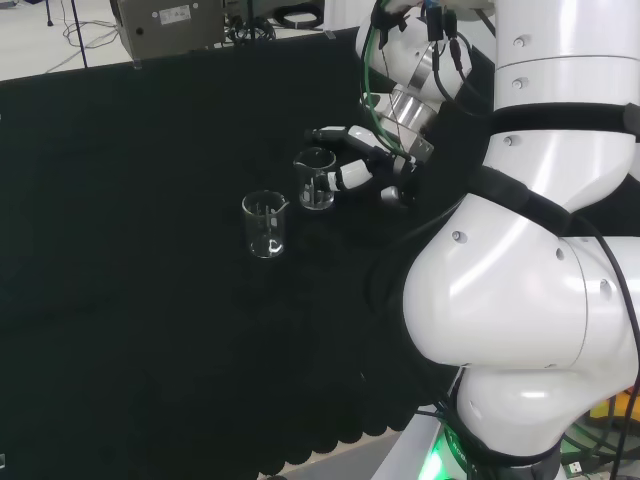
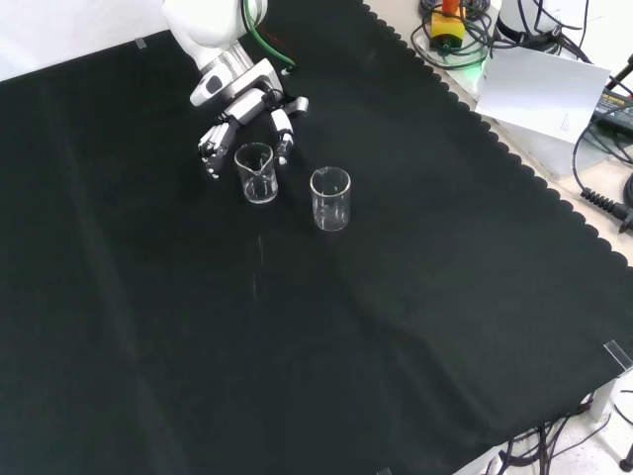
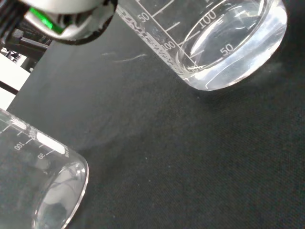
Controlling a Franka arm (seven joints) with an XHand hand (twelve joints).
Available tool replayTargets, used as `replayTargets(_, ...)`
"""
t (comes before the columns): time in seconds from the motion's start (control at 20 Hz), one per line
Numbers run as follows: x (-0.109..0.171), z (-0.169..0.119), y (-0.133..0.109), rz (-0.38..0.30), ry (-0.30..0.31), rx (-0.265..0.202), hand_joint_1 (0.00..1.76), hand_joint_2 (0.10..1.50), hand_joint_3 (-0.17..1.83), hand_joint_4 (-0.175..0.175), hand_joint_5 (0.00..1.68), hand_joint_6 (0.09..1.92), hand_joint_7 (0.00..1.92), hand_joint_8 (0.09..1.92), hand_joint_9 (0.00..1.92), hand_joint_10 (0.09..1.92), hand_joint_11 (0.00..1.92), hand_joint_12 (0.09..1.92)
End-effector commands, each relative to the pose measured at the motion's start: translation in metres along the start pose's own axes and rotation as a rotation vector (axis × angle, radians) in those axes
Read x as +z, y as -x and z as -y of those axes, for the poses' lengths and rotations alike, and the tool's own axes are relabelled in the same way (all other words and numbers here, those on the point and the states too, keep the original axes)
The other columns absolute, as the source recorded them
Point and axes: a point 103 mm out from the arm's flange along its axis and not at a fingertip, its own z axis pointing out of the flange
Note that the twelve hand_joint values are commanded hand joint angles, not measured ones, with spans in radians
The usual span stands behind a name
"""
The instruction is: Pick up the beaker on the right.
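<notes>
Two clear glass beakers stand upright on the black cloth. In the head view the right beaker (image 1: 315,178) is flanked by the fingers of the black and white hand (image 1: 365,165), which are spread, and a white fingertip sits at its side. The left beaker (image 1: 265,225) stands apart, nearer the camera. In the front view the hand (image 2: 242,119) reaches down from the top, with fingers on both sides of one beaker (image 2: 257,173); the other beaker (image 2: 330,198) stands free to its right. The wrist view has a beaker's base (image 3: 228,52) beside a blurred fingertip (image 3: 71,19) and a second beaker (image 3: 38,186).
The arm's white links (image 1: 530,270) rise at the right of the head view. A grey box (image 1: 165,25) stands beyond the cloth's far edge. Cables and a white sheet (image 2: 544,89) lie off the cloth's scalloped edge in the front view.
</notes>
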Motion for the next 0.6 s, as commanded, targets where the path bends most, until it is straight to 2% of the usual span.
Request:
replayTargets(0.05,0.006,-0.005,-0.001,-0.025,0.021,0.0,0.88,0.51,0.65,-0.002,0.43,0.09,0.32,0.68,0.44,0.62,0.07,1.4)
replayTargets(0.6,0.02,-0.011,-0.002,-0.09,0.063,-0.007,0.95,0.49,0.67,-0.01,0.53,0.1,0.42,0.72,0.54,0.6,0.13,1.38)
